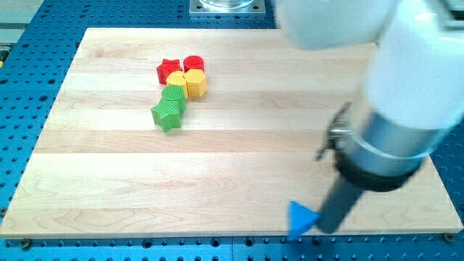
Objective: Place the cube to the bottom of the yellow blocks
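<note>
A blue block [301,219] lies at the board's bottom edge, right of centre; its visible part looks wedge-like and its right side is hidden by my rod. My tip [328,230] is directly to the right of it, touching or nearly touching. Two yellow blocks sit near the view's top left: a rounded one [176,78] and a hexagonal one [196,84], side by side. The blue block is far below and to the right of them.
A red star [168,68] and a red cylinder [193,63] touch the yellow blocks from above. A green ribbed block [174,95] and a green star [167,114] sit just below them. My large white and grey arm covers the view's right side.
</note>
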Robot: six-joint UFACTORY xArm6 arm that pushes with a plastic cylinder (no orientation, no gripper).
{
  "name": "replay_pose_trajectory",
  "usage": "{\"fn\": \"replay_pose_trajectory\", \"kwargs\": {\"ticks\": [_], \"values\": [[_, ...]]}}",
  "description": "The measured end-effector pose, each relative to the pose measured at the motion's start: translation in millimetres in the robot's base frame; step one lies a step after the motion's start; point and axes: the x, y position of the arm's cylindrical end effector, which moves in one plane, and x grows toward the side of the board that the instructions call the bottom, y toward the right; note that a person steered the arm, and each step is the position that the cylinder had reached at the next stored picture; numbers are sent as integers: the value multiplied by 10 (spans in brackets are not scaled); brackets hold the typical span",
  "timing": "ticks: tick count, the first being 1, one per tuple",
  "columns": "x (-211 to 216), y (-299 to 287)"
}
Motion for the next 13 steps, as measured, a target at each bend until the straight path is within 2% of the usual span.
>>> {"fn": "replay_pose_trajectory", "kwargs": {"ticks": [1, 2, 3, 4, 5, 6, 7, 9, 10, 12, 13], "values": [[-60, -787], [-515, -1795], [-901, -2111], [-1041, -1324], [-1297, -284], [-1535, 1011], [-1121, 1437], [-698, 884], [-491, 1061], [-494, 207], [-491, 306]]}}
